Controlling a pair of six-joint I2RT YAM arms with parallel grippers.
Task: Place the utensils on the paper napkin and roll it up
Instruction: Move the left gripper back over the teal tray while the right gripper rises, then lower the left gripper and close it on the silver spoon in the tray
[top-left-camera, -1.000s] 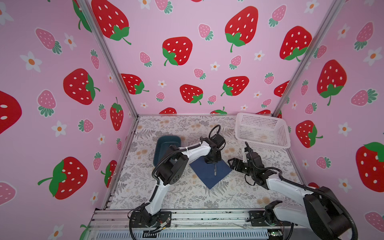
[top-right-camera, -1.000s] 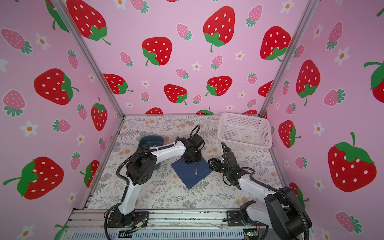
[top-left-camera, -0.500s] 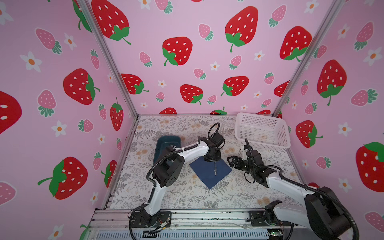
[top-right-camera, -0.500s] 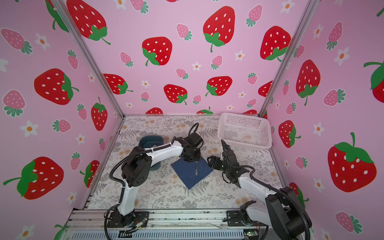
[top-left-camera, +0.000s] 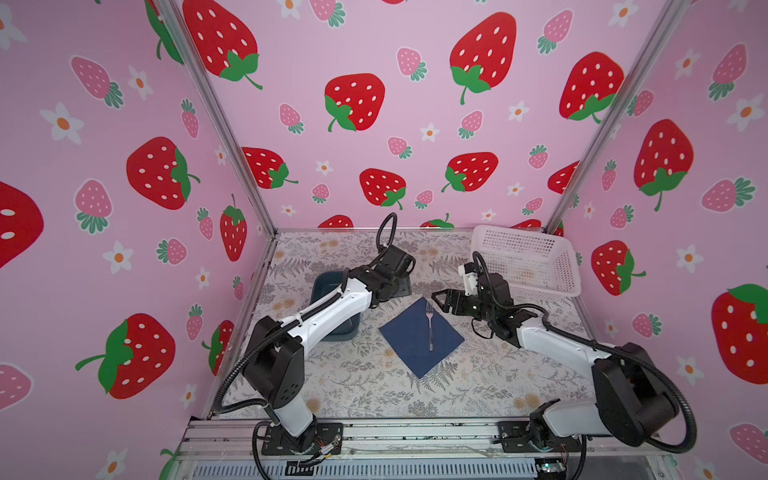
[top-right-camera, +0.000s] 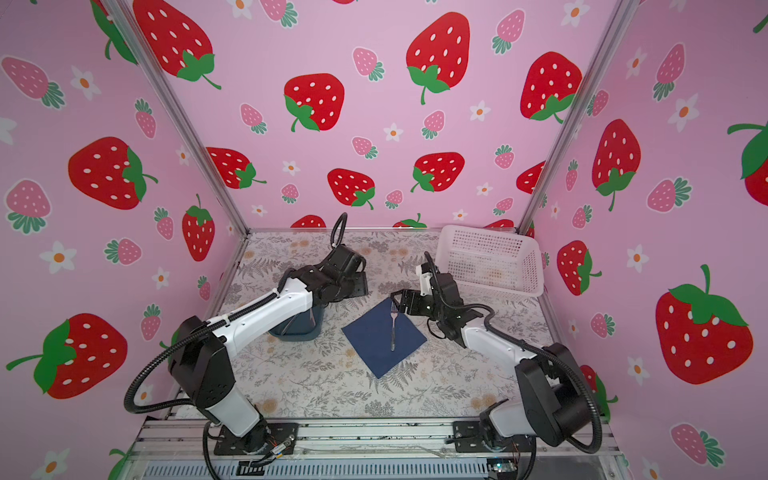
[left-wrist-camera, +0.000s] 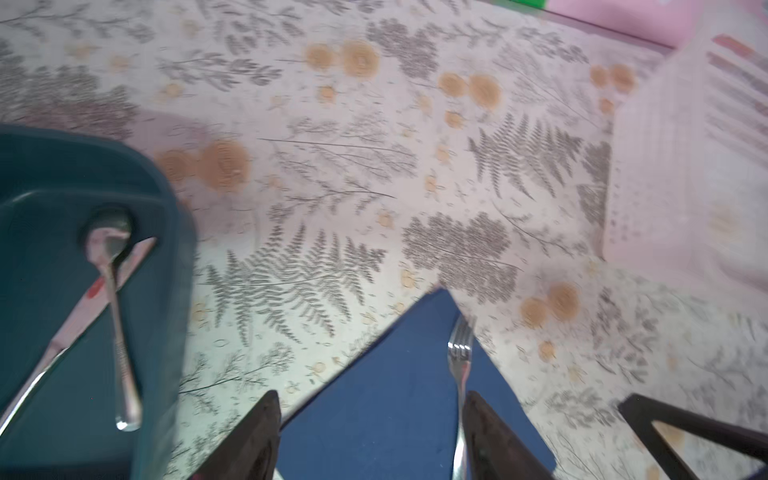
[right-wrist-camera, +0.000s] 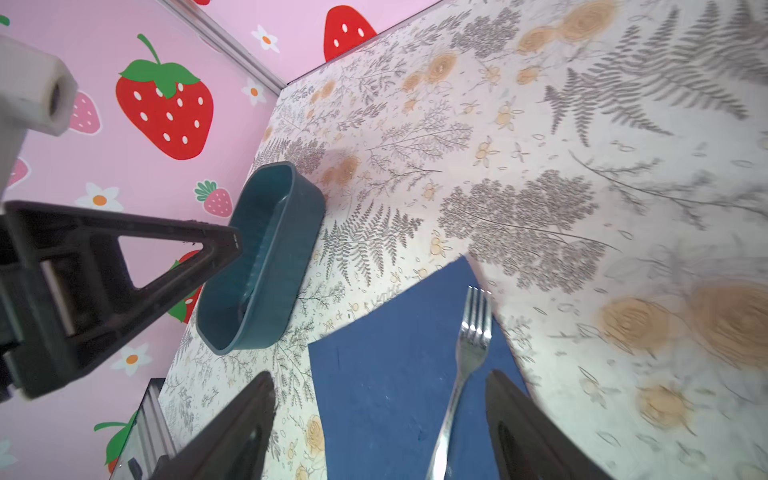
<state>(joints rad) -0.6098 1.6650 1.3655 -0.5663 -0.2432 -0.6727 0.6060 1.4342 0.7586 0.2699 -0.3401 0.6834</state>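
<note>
Matte floral surface (top-left-camera: 478, 390) carried the thin, square navy paper napkin (top-left-camera: 405, 338). Left end effector (left-wrist-camera: 372, 436) had just spread wide and let go, backing toward the teal plastic tub (left-wrist-camera: 50, 174). Right end effector (right-wrist-camera: 380, 424) hung wide open, empty. The glossy fork (top-left-camera: 430, 328) now lay on the napkin. Spoon (left-wrist-camera: 111, 291) and knife (left-wrist-camera: 79, 316) remained in the tub, probably next.
</note>
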